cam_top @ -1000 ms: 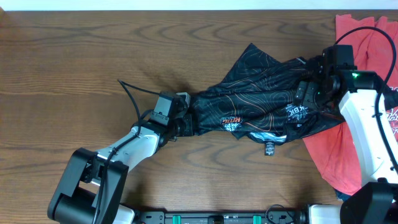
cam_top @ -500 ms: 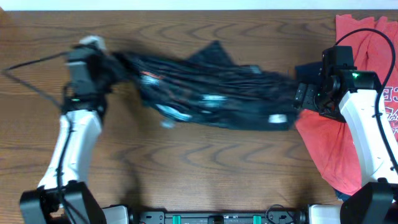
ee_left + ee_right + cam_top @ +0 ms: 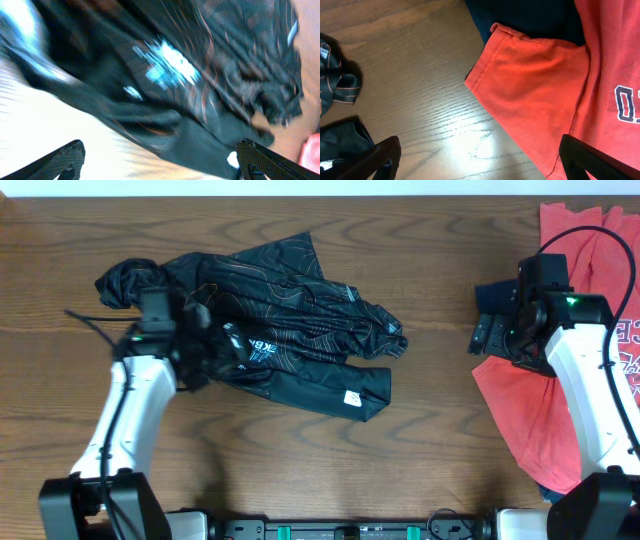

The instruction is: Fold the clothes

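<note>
Wood grain is seen across the whole table (image 3: 400, 460), and the black jersey (image 3: 290, 330) is found crumpled in a loose heap on its left half, stretched from a bunched lump near the far left edge towards the middle. Fine orange lines and a patch of white lettering (image 3: 252, 346) are shown on the fabric, and a small white tag (image 3: 351, 398) is turned up on the flap nearest the front edge. The left gripper (image 3: 203, 348) is held over the left part of the heap; in the blurred left wrist view its fingers (image 3: 65, 155) are spread wide apart with nothing clamped between them. The right gripper (image 3: 487, 334) is held well apart from the jersey, at the right side of the table, just beside a navy garment (image 3: 492, 292) and the edge of a red T-shirt (image 3: 600, 270). Its jaws are also spread fully and nothing is gripped; bare wood and a red sleeve (image 3: 535, 85) are seen below it in the right wrist view.
</note>
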